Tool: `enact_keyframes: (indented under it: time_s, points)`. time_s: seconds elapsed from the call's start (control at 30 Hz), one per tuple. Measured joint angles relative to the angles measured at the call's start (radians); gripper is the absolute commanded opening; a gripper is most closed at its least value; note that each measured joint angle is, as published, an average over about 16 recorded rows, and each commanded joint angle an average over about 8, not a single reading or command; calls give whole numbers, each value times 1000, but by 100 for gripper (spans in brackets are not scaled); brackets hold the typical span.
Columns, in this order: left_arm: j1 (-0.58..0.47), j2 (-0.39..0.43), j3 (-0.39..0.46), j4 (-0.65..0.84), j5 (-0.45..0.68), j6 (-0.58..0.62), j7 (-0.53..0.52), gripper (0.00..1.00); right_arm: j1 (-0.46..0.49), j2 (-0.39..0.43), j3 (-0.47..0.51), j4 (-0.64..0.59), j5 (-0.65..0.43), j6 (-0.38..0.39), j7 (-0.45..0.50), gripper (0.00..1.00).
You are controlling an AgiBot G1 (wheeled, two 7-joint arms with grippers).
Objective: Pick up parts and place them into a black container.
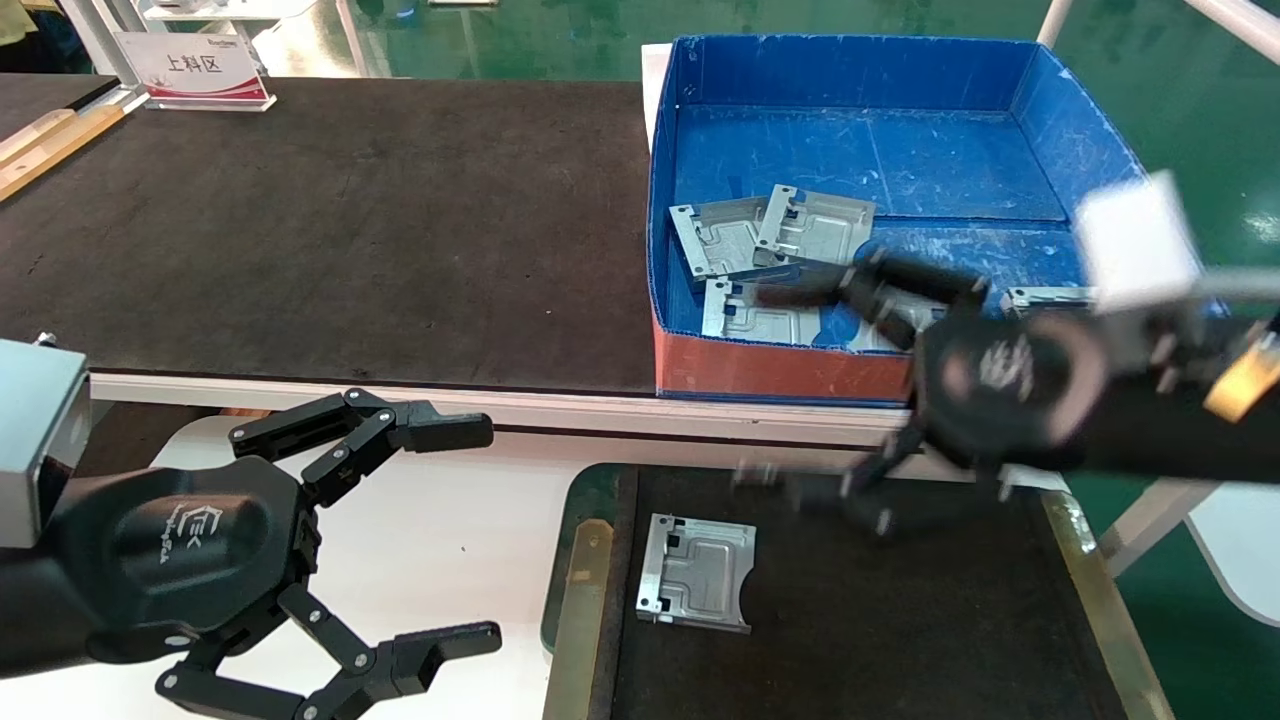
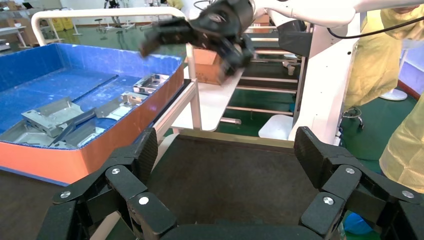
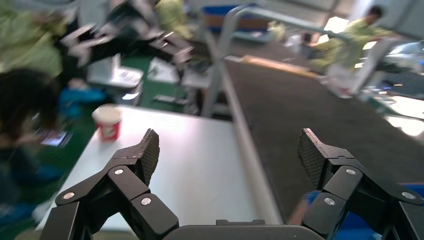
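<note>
One silver-grey part (image 1: 695, 572) lies flat in the black container (image 1: 900, 620), a shallow tray with a green rim at the front. Several more parts (image 1: 775, 235) lie in the blue box (image 1: 870, 150); they also show in the left wrist view (image 2: 50, 116). My right gripper (image 1: 760, 390) is open and empty, blurred, over the blue box's red front edge and the tray's far side. My left gripper (image 1: 490, 533) is open and empty over the white table, left of the tray. In the left wrist view the left gripper (image 2: 227, 152) faces the tray's black floor (image 2: 225, 185).
The large black mat (image 1: 350, 230) covers the table behind. A red and white sign (image 1: 200, 70) stands at the back left. The white table (image 1: 450, 540) lies under my left gripper. A red cup (image 3: 107, 122) stands on the white table in the right wrist view.
</note>
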Motion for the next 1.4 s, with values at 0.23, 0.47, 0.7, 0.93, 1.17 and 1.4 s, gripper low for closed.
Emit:
enact_keyframes:
  time_s: [0.23, 0.47, 0.7, 0.93, 1.17, 1.4]
  points:
    - [0, 0, 0, 0, 0, 0, 0, 100, 8, 16, 0, 2, 36, 6, 9, 100]
    - [0, 0, 0, 0, 0, 0, 0, 100, 2, 14, 7, 2, 27, 7, 11, 100]
    - [0, 0, 0, 0, 0, 0, 0, 100, -27, 20, 35, 32, 16, 12, 31, 100]
    - [0, 0, 0, 0, 0, 0, 0, 100, -77, 33, 85, 89, 10, 21, 66, 100]
    - [0, 0, 0, 0, 0, 0, 0, 100, -131, 48, 139, 150, 3, 31, 106, 100]
    - [0, 0, 0, 0, 0, 0, 0, 100, -185, 63, 193, 211, -5, 41, 145, 100]
